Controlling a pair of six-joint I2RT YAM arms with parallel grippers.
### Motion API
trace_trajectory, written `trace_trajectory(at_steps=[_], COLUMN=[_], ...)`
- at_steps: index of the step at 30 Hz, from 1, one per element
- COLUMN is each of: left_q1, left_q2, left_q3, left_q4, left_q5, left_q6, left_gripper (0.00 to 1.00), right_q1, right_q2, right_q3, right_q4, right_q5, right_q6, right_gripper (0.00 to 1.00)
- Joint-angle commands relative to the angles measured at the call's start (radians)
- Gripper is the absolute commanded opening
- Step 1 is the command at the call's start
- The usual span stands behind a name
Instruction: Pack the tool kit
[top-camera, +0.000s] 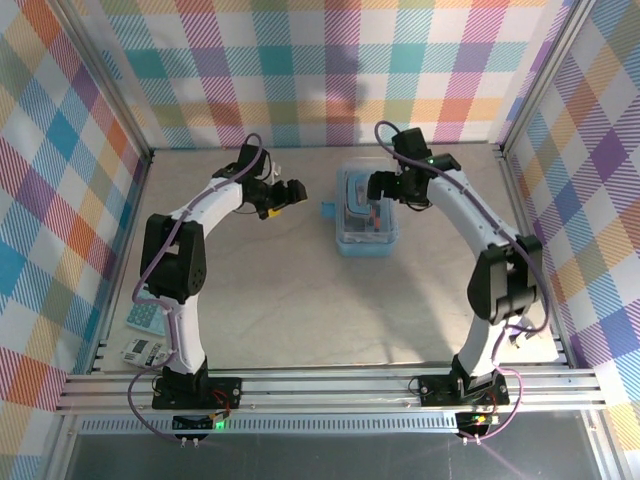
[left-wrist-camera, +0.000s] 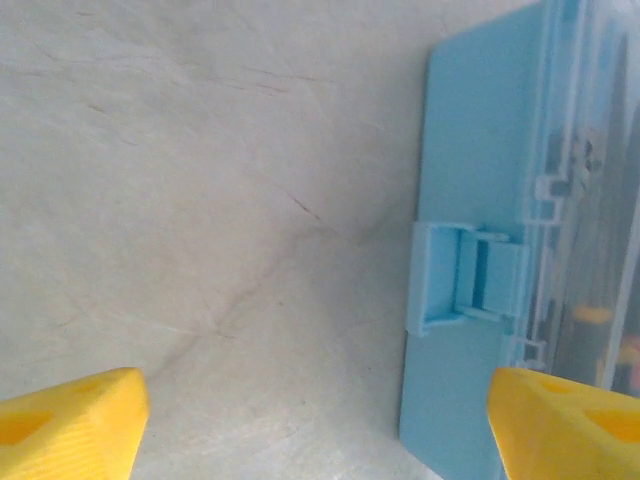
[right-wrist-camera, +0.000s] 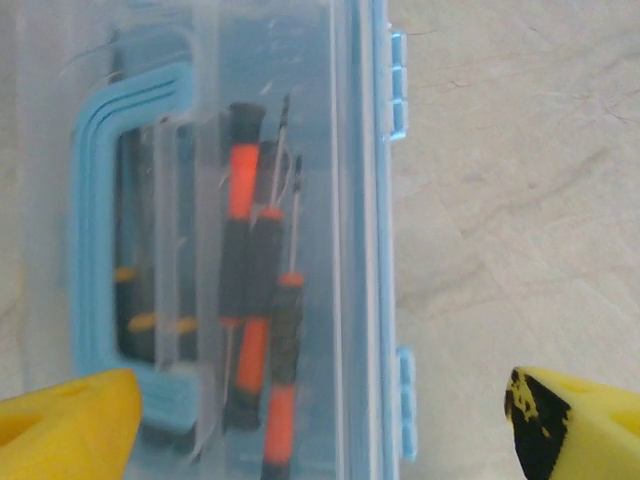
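Observation:
The light blue tool case (top-camera: 365, 212) lies at the table's middle with its clear lid down. Through the lid (right-wrist-camera: 300, 120) I see the blue handle (right-wrist-camera: 98, 240) and several black-and-orange screwdrivers (right-wrist-camera: 262, 320). Dark tools with yellow marks (right-wrist-camera: 150, 322) lie under the handle; I cannot tell pliers from wrench. My right gripper (right-wrist-camera: 320, 430) hovers open over the case's right edge, its yellow fingers (right-wrist-camera: 65, 425) wide apart. My left gripper (left-wrist-camera: 320, 430) is open just left of the case, facing its side latch (left-wrist-camera: 468, 285), which sticks out.
A pale calculator (top-camera: 148, 318) and a second small device (top-camera: 140, 351) lie at the table's left edge near the left arm's base. Checked walls close in the table on three sides. Bare tabletop (top-camera: 300, 300) stretches in front of the case.

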Motion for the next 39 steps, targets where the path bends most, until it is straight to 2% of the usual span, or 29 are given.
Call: trace_trajectory(at_steps=[1,8,11,15,21,31,39], left_q1=[-0.008,-0.008,-0.01,-0.019,-0.052,-0.095,-0.129], left_q2=[0.078,0.138,0.158,0.202,0.287,0.351,0.342], left_q3=[0.012,-0.008,0.002,0.032,0.095,0.139,0.149], left_q4=[-0.024,0.103,0.125,0.117,0.098,0.133,0.181], left_q5=[0.044,0.141,0.168,0.168,0.162,0.183,0.219], left_q6=[-0.035,-0.104,-0.114,-0.115,-0.115,-0.146,-0.178], left_gripper=[0.75,0.37,0.26,0.19,0.13,0.12,0.12], right_q1=[-0.008,-0.044,-0.052,-0.053,-0.053,-0.053,-0.053], right_q2=[0.065,0.166,0.209,0.254,0.285,0.286,0.289], right_q3=[0.089,0.177,0.215,0.254,0.256,0.224,0.224], right_q4=[0.018,0.059,0.052,0.033,0.029,0.042,0.042], right_q5=[-0.155,-0.245,-0.265,-0.268,-0.279,-0.296,-0.302], right_q6=[-0.069,-0.046,-0.043,-0.049,-0.053,-0.055,-0.052], right_gripper=[0.93,0.93,0.94,0.94,0.94,0.95,0.95])
